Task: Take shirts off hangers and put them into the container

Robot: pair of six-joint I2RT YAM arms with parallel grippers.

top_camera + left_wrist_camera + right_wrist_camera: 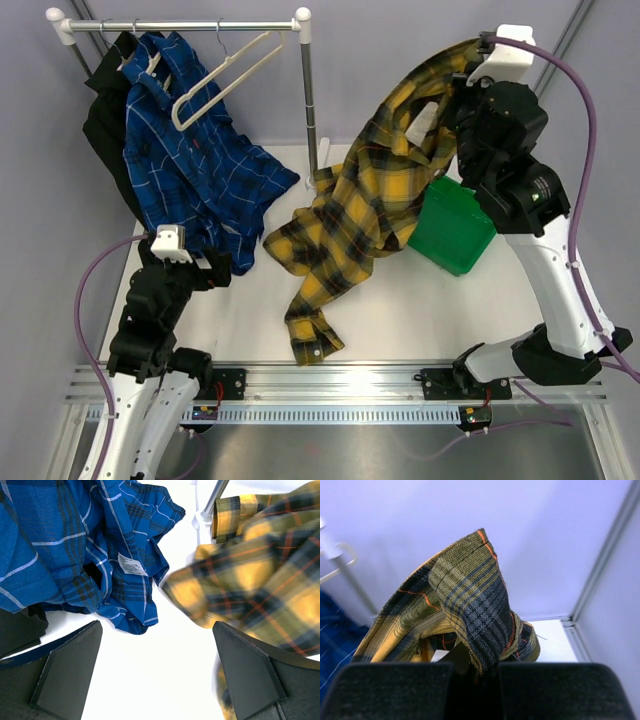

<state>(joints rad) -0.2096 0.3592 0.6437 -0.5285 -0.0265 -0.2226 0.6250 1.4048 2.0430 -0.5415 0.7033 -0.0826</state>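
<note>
Over the container point(462, 240), top view first: we see the right gripper point(472, 80) held high, behind the container's far side, with the yellow plaid shirt point(360, 200) hanging from it. The shirt's long axis runs from that grip down and left, away from the container. Its tail and one sleeve lie on the table point(400, 310) left of the container. Some cloth overlaps the container's left rim, but none lies inside as far as we can tell. The left gripper point(190, 262) sits well left of the container, at the hem of the blue shirt point(195, 170). That one hangs from the rail point(180, 23), with the black shirt point(103, 120) further out. One empty hanger point(225, 75) is on the rail too.

Left wrist view: the fingers are spread wide with only bare table between them. Blue cloth is on the side away from the container, blurred plaid on the container side.

Right wrist view: the fingers are closed tight, pinching a fold of the plaid. We can't tell which part of the shirt it is.

Our call: the right arm is nearer and has the shirt. The bulk trails left of the container, so the grip has to travel across and past it to drag the tail over the rim before lowering. The sleeve may stay outside.
</note>
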